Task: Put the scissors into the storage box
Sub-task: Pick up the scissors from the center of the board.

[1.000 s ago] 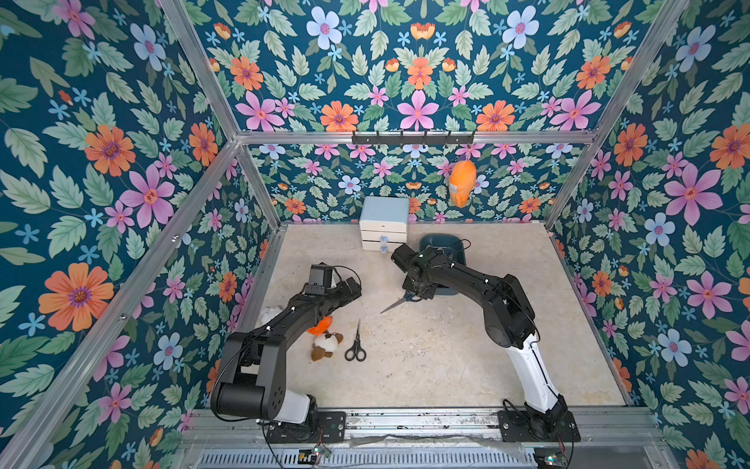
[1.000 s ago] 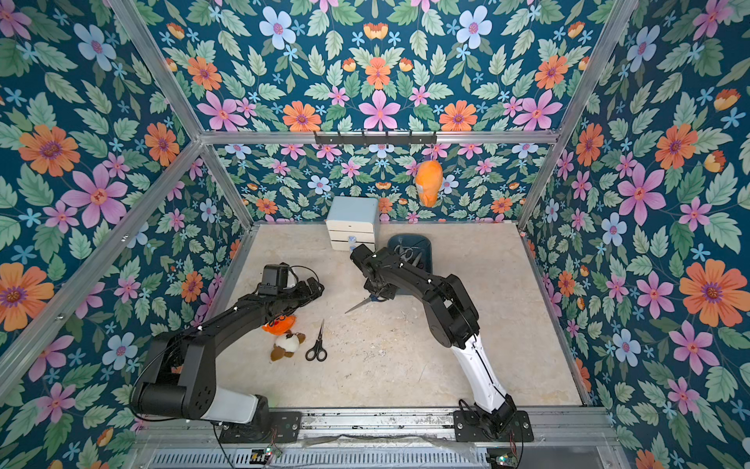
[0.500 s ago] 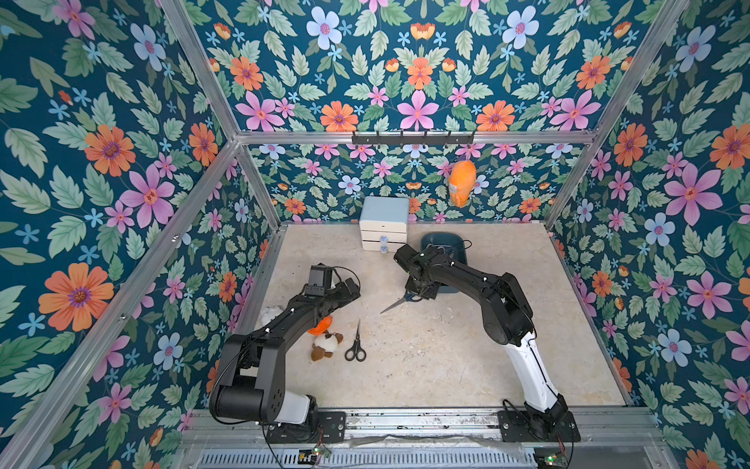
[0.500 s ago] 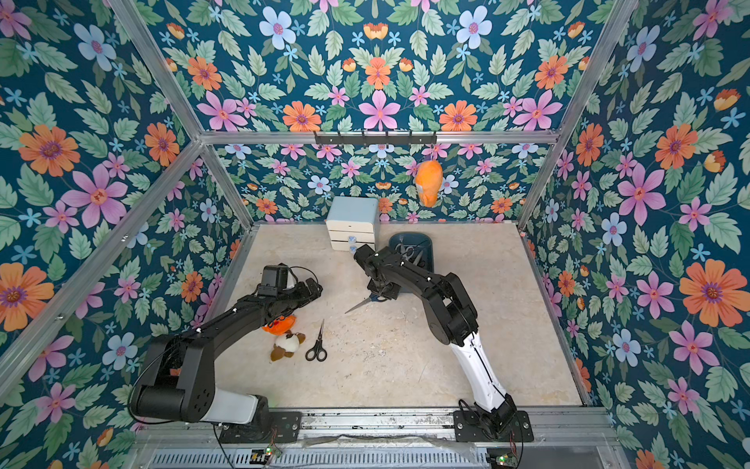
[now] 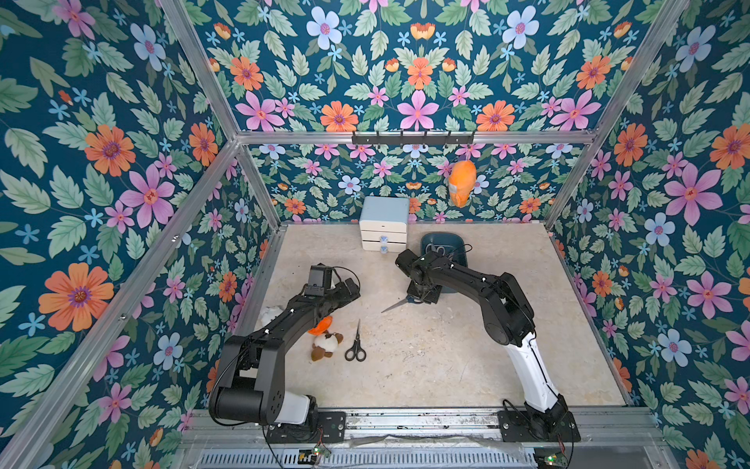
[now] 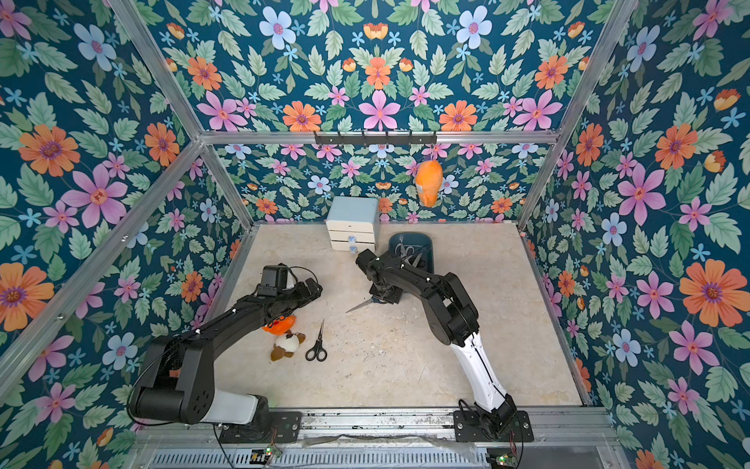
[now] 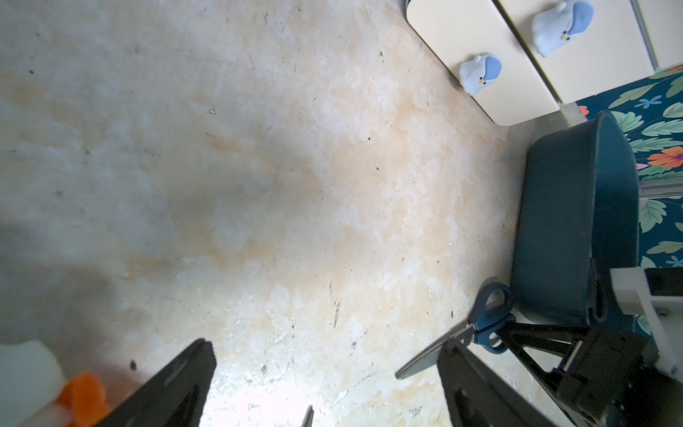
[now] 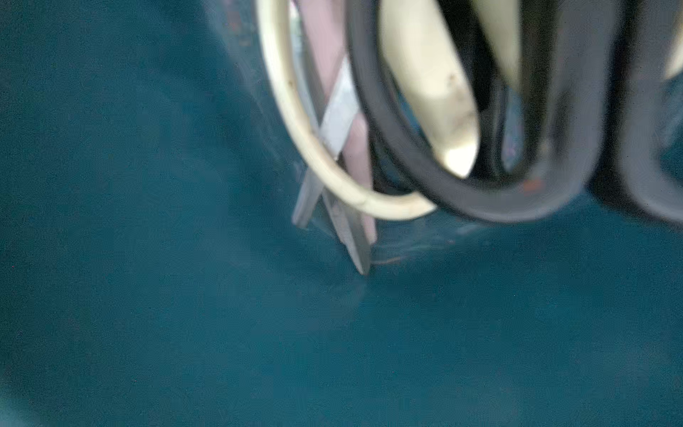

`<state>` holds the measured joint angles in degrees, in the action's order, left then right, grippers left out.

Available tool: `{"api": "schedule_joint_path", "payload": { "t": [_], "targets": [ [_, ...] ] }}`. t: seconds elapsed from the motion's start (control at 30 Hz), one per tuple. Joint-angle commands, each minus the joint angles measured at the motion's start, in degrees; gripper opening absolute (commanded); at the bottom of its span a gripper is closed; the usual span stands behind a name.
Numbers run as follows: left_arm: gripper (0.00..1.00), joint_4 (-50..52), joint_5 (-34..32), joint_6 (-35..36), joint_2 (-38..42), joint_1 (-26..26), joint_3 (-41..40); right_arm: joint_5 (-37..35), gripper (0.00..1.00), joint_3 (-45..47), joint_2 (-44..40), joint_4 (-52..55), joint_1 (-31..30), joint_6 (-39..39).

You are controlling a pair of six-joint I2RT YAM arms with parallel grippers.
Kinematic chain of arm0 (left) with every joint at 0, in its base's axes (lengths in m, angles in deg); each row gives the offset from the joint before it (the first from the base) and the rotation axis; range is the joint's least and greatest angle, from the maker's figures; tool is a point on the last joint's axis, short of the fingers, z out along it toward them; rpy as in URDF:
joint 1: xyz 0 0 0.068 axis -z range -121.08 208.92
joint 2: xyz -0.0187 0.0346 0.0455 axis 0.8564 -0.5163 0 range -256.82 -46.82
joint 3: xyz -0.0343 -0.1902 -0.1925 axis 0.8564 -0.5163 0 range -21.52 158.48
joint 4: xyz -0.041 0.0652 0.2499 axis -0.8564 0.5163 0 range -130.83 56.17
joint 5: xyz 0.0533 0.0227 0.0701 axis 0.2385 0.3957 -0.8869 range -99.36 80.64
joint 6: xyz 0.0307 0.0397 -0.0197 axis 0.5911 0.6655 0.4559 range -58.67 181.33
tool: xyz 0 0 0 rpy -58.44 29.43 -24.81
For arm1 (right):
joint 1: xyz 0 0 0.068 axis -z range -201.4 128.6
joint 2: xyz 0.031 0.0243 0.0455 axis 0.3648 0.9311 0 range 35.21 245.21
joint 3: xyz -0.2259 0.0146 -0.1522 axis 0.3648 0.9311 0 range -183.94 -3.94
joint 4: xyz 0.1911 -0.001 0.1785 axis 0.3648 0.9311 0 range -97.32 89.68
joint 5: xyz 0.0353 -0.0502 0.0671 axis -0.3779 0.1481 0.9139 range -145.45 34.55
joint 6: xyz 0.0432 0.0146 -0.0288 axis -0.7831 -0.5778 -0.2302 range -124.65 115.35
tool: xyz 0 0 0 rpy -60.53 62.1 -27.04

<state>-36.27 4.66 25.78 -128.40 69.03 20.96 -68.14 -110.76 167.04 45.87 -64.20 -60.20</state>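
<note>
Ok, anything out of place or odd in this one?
Nothing spilled or broken. One oddity: the right end effector grips the dark-blue-handled metal scissors by the handle end, just outside the dark teal plastic storage box, blades pointing away from it. A small black-handled pair lies on the table.

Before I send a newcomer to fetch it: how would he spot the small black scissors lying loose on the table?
Look at the beige table, on the left arm's side. Beside the brown-and-white plush toy lie the black scissors, closed, tips toward the back wall. Unlike the blue-handled pair in the right gripper's jaws, they lie flat and unheld.
</note>
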Motion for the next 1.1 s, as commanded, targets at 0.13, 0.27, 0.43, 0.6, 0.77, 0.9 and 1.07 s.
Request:
{"api": "schedule_joint_path", "payload": {
  "t": [0.13,0.27,0.43,0.6,0.77,0.9,1.07],
  "targets": [
    [0.99,1.33,-1.28,-0.02,1.4,-0.09,-0.2,-0.83,0.16,1.94,1.5,-1.57,-0.07,0.88],
    [0.99,1.55,-1.54,-0.21,1.52,-0.09,0.22,-0.76,0.1,3.97,1.5,-3.35,-0.05,0.84],
    [0.99,2.14,-1.47,0.23,1.05,-0.09,1.33,-0.58,0.01,5.04,1.39,-4.59,-0.03,1.37],
    [0.99,2.21,-1.52,0.72,0.96,-0.09,1.47,-0.85,0.0,5.29,-0.34,-5.89,-0.08,3.64],
    [0.99,2.48,-1.33,1.52,0.39,-0.1,2.07,-0.98,0.0,5.14,-4.09,-7.61,-0.44,8.76],
    [0.99,2.47,-1.13,2.66,-1.12,-0.09,3.58,0.37,0.0,3.8,-6.63,-7.3,-1.03,13.74],
    [0.99,2.27,-0.16,3.04,-3.49,-0.2,6.15,2.58,0.0,3.13,-9.63,-6.52,-1.65,17.5]
  ]
}}
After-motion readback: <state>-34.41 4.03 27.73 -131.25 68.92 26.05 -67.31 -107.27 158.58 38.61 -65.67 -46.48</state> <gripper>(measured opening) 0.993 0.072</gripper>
